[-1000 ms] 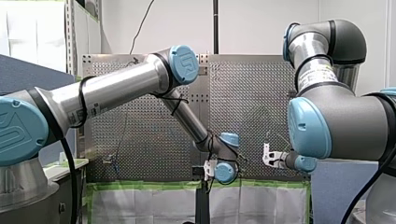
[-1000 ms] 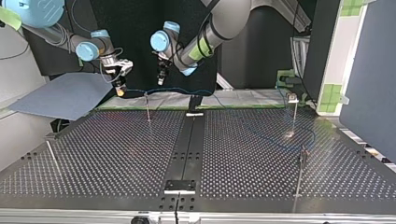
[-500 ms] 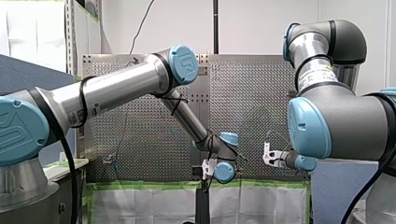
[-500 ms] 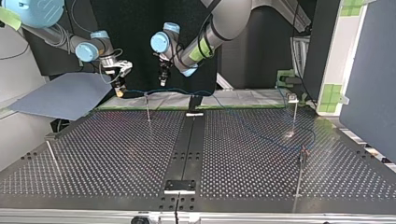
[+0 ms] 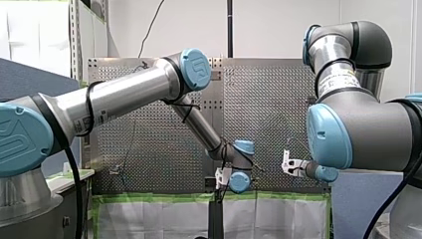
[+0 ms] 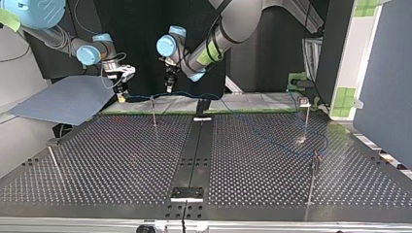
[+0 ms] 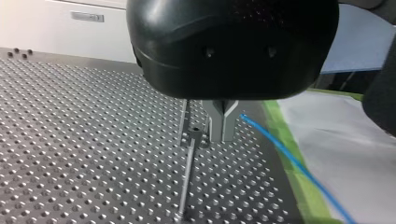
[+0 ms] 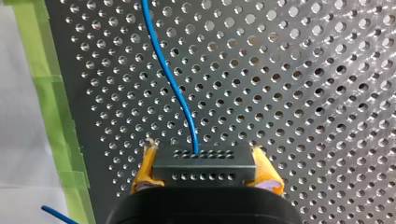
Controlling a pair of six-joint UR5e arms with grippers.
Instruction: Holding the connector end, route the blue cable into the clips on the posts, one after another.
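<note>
My right tool [image 8: 204, 161] squeezes the black connector [image 8: 204, 171] between its yellow pads [image 8: 145, 166]; the blue cable [image 8: 170, 79] runs out ahead of it. My left tool [image 7: 223, 127] is pinched shut, the cable at its side, the clip [image 7: 195, 135] on a post [image 7: 187, 182] just beside it. I think this clip is the one being filled. Next, lower the cable gently into it.
</note>
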